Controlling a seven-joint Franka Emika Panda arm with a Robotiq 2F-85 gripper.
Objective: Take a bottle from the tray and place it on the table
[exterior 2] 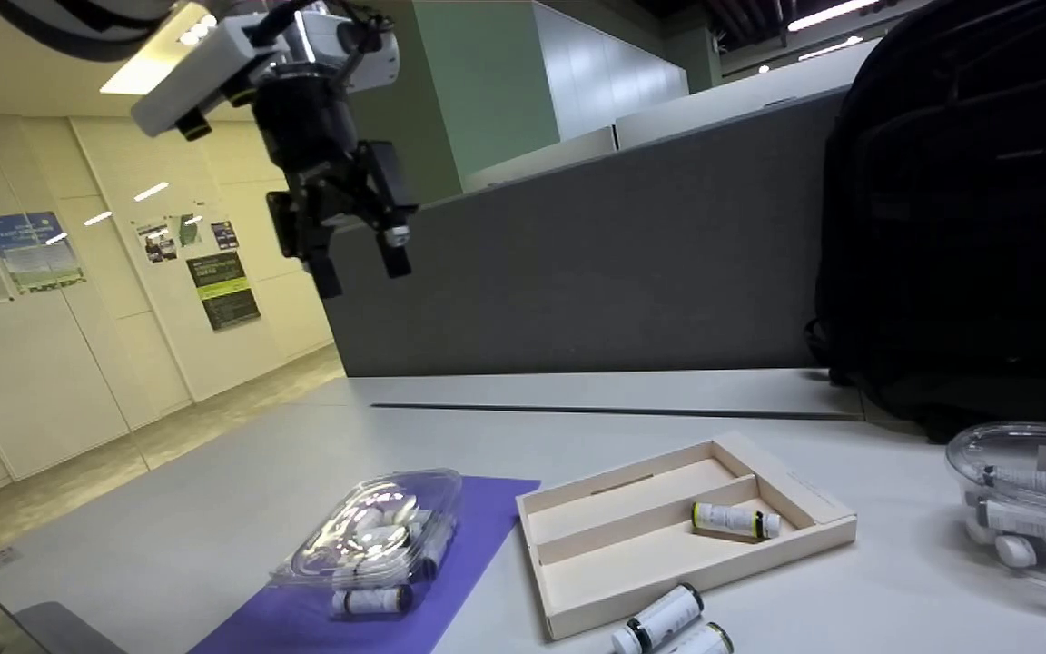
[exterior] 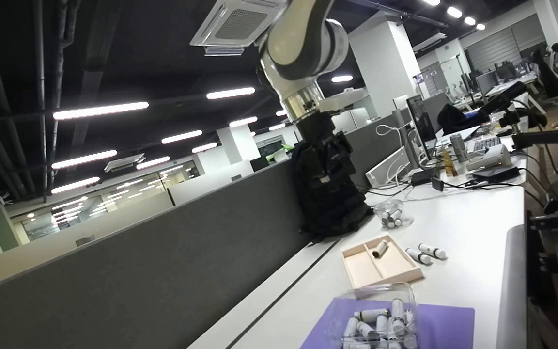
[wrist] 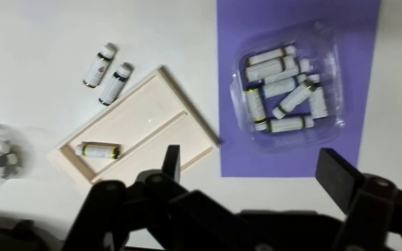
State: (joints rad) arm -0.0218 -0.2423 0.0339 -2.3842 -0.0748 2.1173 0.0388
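A small whitish bottle (exterior: 380, 248) (exterior 2: 730, 520) (wrist: 98, 151) with a yellow band lies on its side in a compartment of the tan tray (exterior: 359, 267) (exterior 2: 616, 550) (wrist: 141, 111). The tray has a divider and sits on the white table (exterior: 485, 232) (exterior 2: 214, 472) (wrist: 47, 94). My gripper (exterior 2: 362, 271) (wrist: 251, 157) is open and empty, high above the table. In the wrist view its fingers are spread over the tray's near corner and the purple mat, to the right of the bottle. In an exterior view the gripper (exterior: 328, 167) is dark against the black backpack.
Two loose bottles (wrist: 99, 66) (wrist: 116, 84) lie on the table beside the tray. A clear container (exterior: 376, 291) (exterior 2: 369, 536) (wrist: 333, 80) with several bottles stands on the purple mat (wrist: 263, 167). A round clear tub (exterior 2: 1022, 454) holds more bottles. A backpack (exterior 2: 959, 227) leans on a grey partition (exterior 2: 614, 272).
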